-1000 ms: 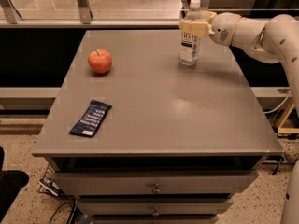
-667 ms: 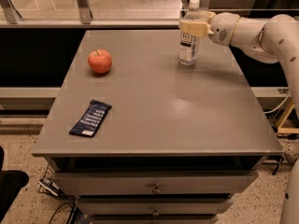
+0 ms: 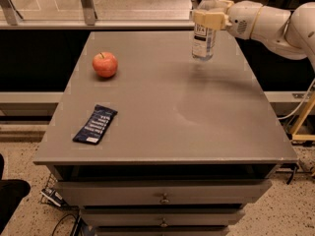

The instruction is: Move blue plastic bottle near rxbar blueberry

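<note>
Grey cabinet top carries two items, with drawers below its front edge. At the far right, the gripper reaches in from the right side, its jaws clamped around the upper body of the blue plastic bottle, just below the white cap. Bottle attitude: upright. Its base is clear of the surface. A red apple sits at the far left. The rxbar blueberry lies flat near the front left edge, well apart from the bottle.
</note>
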`<state>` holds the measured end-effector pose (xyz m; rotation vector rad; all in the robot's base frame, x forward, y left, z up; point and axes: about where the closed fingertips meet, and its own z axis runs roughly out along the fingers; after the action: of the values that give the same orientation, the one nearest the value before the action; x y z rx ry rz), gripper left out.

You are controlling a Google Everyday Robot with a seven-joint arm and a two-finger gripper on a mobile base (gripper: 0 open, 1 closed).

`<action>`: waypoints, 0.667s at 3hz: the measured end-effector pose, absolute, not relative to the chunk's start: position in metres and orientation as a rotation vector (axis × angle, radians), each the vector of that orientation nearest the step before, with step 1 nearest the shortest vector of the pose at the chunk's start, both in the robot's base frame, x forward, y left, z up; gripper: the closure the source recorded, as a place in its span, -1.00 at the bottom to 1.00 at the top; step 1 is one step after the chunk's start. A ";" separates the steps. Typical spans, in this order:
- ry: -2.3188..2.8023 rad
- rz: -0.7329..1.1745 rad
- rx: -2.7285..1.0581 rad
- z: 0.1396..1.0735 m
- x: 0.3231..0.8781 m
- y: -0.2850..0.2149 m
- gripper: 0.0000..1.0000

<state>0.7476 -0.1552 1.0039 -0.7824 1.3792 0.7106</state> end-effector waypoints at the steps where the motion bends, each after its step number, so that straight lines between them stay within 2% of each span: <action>1: 1.329 0.684 -0.762 1.035 0.710 -0.156 1.00; 2: 1.292 0.685 -0.745 1.040 0.665 -0.146 1.00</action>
<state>0.6650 -0.1459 1.0402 -0.7447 1.2925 0.6854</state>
